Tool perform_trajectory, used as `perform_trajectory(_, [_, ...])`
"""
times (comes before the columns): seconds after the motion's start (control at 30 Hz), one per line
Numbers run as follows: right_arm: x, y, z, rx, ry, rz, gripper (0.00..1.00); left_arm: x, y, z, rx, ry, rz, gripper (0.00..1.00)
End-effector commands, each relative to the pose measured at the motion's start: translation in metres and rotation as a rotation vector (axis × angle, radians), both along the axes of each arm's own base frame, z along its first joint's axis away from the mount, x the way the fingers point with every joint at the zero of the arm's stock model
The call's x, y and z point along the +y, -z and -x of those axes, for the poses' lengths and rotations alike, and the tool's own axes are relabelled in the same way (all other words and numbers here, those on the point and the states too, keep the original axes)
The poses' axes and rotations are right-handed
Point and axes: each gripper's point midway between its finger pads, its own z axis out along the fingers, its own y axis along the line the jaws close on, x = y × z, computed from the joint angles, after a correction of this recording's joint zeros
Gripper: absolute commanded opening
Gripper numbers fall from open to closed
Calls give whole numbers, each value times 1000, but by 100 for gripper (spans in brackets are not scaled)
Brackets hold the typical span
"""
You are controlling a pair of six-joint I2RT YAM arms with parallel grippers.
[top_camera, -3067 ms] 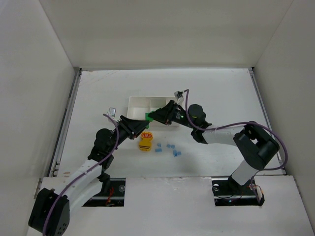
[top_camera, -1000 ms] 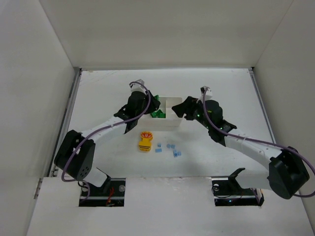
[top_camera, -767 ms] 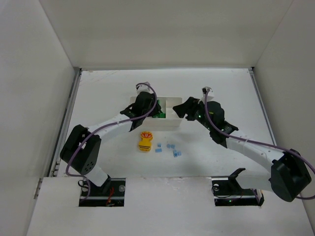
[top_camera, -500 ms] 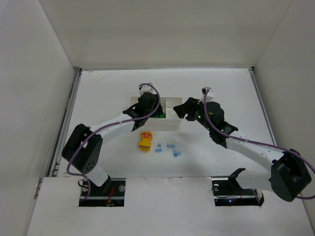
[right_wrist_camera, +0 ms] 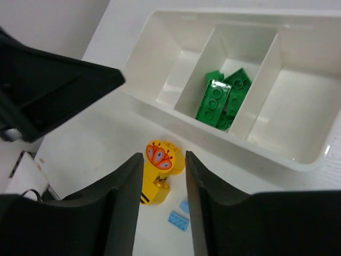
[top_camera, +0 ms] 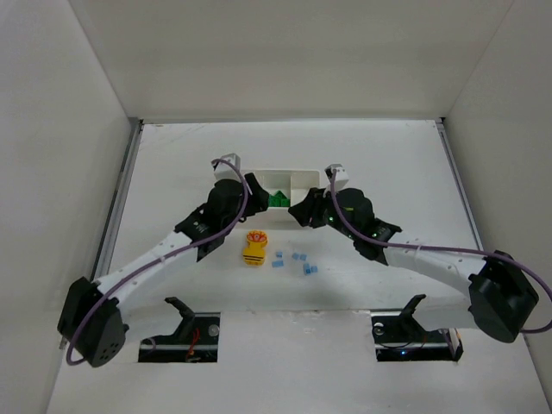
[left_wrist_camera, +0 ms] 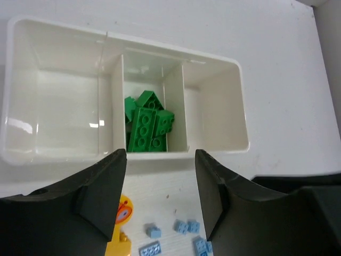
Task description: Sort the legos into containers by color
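Observation:
The white three-compartment tray sits mid-table, with green legos piled in its middle compartment. A yellow-orange piece with a flower face lies in front of the tray. Small light blue legos lie to its right. My left gripper hovers at the tray's near left, open and holding nothing. My right gripper hangs in front of the tray's right part, above the table. It is open with a narrow gap and nothing in it.
The tray's two outer compartments hold nothing. White walls enclose the table on three sides. The left arm shows dark at the left of the right wrist view.
My left gripper drew back from over the tray toward the near left and opened wider. My right gripper came down and left off the tray's right end, and its jaws opened slightly.

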Motion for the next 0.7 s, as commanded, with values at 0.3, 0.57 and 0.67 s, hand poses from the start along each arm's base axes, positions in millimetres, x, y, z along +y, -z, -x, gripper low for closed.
perform_trajectory(0.3, [3,-10,-11,-30,32,-9,77,26,84,118,170,61,-204,75])
perform_trajectory(0.57, [4,-6,-11,-20,29,-15,83,25,116,116,176,26,-322,81])
perform_trajectory(0.67, [1,-8,-12,-24,35,-18,83,21,128,115,191,29,-349,81])
